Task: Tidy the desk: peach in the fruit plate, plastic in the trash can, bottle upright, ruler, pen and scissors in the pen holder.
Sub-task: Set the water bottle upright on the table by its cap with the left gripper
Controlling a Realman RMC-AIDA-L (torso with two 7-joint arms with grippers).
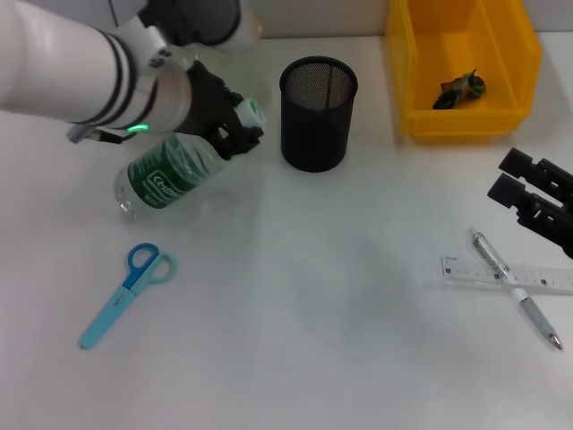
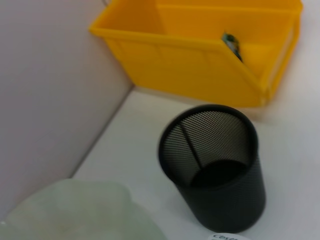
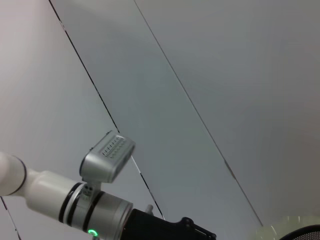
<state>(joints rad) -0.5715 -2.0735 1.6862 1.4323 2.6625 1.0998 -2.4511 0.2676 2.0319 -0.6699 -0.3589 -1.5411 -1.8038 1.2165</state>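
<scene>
open desk (image 1: 340, 349) fills the frame's centre; the pen holder (image 1: 318, 114) and trash can (image 1: 461, 67) block the upper right.

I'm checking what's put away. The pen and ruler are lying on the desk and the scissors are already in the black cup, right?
Not quite. The head view shows the scissors lying on the desk, not in the pen holder. The pen and ruler do lie on the desk.
</scene>
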